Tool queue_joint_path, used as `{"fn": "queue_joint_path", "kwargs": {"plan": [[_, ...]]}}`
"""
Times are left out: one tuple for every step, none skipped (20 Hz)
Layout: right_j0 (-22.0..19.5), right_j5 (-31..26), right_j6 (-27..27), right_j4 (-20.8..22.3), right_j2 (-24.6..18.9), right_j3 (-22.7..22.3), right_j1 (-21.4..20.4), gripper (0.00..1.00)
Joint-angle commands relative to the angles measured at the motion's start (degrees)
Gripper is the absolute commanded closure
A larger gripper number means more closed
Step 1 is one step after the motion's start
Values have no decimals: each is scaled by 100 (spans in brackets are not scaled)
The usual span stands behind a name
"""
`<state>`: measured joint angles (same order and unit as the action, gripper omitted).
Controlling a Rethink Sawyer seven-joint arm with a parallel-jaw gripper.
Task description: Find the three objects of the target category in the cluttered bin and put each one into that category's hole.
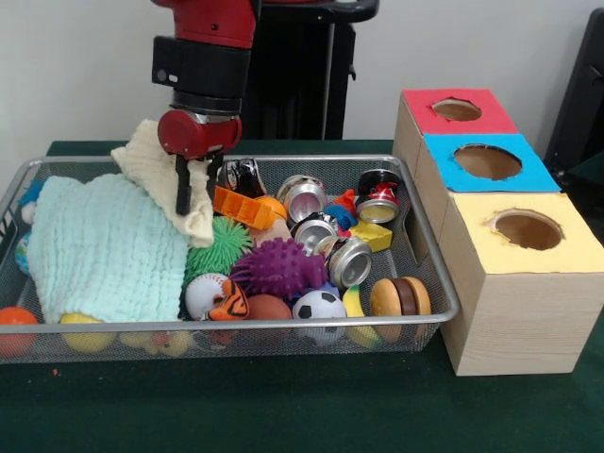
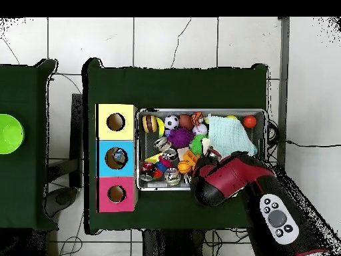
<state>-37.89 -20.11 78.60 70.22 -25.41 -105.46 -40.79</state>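
A red and black robot arm comes down from the top of the front view, its wrist pointing straight down over the left-centre part of the bin (image 1: 429, 247). The claw (image 1: 182, 193) hangs just inside the bin, its dark fingers close together and pinching a pale yellow cloth (image 1: 160, 170), which is lifted at one corner and drapes down beside a mint green cloth (image 1: 104, 250). From overhead, the arm reaches in from the bottom right, its bulky red wrist covering the claw and the near edge of the bin (image 2: 265, 127).

The bin sits on a dark green counter (image 1: 302, 406) and is crowded with toys: a purple spiky ball (image 1: 278, 267), a green spiky ball (image 1: 219, 247), a small soccer ball (image 1: 318, 306), an orange ball (image 1: 14, 321) and several shiny metal cans (image 1: 350, 260). No clear plastic bottle can be made out among them.

Right of the bin stand three pale wooden boxes in a row. The hole (image 1: 487, 161) with the blue surround is the middle one, between a red-surround hole (image 1: 457, 109) and a yellow-surround hole (image 1: 528, 229). Overhead, something small shows inside the blue hole (image 2: 116, 157), but it is too small to identify.
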Motion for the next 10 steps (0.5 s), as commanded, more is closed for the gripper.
{"fn": "queue_joint_path", "kwargs": {"plan": [[1413, 1222, 3679, -120, 1975, 507, 152, 0], [1459, 1312, 3645, -208, 2064, 498, 154, 0], [1497, 1356, 3542, -320, 2146, 472, 143, 0], [1506, 1458, 3391, -464, 2239, 479, 179, 0], [1485, 1497, 3242, -559, 2295, 480, 190, 0], [1536, 1505, 3167, -473, 2427, 612, 315, 0], [1517, 1632, 3050, -482, 2511, 760, 460, 0], [1504, 1798, 3000, -484, 2624, 953, 648, 0], [1474, 1897, 2925, -464, 2685, 1135, 797, 0], [1410, 1978, 2826, -424, 2680, 1273, 914, 0]]}}
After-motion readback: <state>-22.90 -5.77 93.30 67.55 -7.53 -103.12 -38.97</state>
